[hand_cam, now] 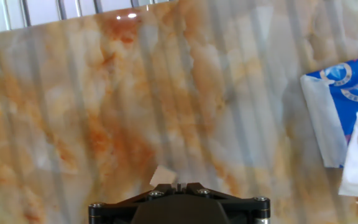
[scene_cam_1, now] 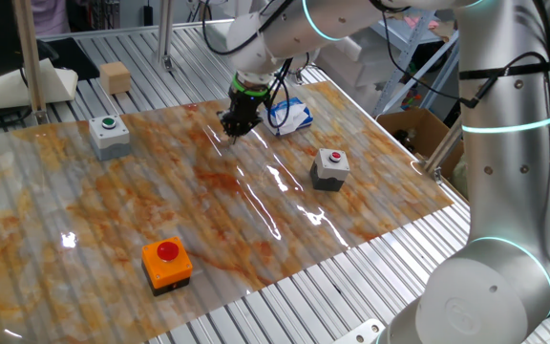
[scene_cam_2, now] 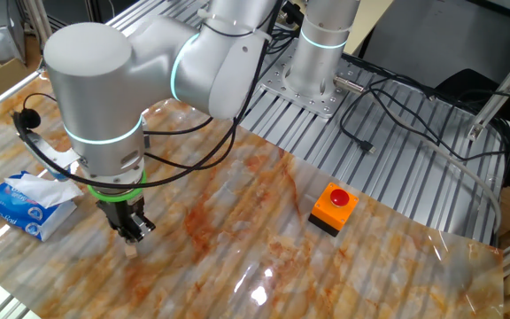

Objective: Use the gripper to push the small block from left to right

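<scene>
The small block [scene_cam_1: 116, 76] is a plain tan cube. It stands on the slatted metal table at the back left, off the marbled mat, and shows only in one fixed view. My gripper [scene_cam_1: 236, 131] is far to its right, over the middle back of the mat, pointing down with its tips close to the surface. It also shows in the other fixed view [scene_cam_2: 132, 236] and the hand view [hand_cam: 178, 185]. Its fingers are together and hold nothing. A small pale piece [hand_cam: 161, 176] lies at the fingertips; I cannot tell what it is.
A grey box with a green button [scene_cam_1: 110, 135] stands at the mat's back left. A grey box with a red button [scene_cam_1: 330, 168] is at the right. An orange box with a red button [scene_cam_1: 167, 263] is at the front. A blue tissue pack [scene_cam_1: 290, 115] lies just right of the gripper.
</scene>
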### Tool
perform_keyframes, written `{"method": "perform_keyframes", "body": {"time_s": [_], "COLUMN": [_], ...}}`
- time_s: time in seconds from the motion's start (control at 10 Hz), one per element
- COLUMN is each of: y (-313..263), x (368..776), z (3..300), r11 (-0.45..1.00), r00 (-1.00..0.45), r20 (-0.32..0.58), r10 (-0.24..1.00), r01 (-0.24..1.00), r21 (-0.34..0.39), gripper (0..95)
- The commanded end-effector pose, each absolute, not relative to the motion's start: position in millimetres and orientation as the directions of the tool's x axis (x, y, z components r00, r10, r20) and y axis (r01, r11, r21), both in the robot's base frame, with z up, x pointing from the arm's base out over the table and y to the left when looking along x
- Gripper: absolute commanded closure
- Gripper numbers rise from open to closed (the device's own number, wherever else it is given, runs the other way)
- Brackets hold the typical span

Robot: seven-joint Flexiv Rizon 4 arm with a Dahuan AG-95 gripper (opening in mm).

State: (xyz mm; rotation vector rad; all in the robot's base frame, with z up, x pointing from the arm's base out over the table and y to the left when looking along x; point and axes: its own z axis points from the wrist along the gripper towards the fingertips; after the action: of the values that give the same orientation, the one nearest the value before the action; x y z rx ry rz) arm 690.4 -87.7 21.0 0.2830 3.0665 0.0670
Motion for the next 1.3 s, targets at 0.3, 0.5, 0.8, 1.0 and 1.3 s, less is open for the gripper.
{"method": "perform_keyframes", "body": {"time_s": [0.3,0.5,0.8,1.0,1.3], "y": [-89.0,-88.7,-87.6,-89.1,-93.8], "x": [693.7,694.0,694.7,697.7,702.1], "z": [19.8,19.2,18.8,20.6,22.4], "r11": [0.984,0.984,0.987,0.990,0.993], "r00": [-0.983,-0.983,-0.985,-0.987,-0.991], "r20": [-0.059,-0.058,-0.065,-0.068,-0.067], "r10": [0.174,0.176,0.161,0.142,0.116], "r01": [0.172,0.174,0.159,0.141,0.115], "r21": [0.043,0.043,0.035,0.021,0.012], "gripper": [95.0,95.0,95.0,95.0,95.0]}}
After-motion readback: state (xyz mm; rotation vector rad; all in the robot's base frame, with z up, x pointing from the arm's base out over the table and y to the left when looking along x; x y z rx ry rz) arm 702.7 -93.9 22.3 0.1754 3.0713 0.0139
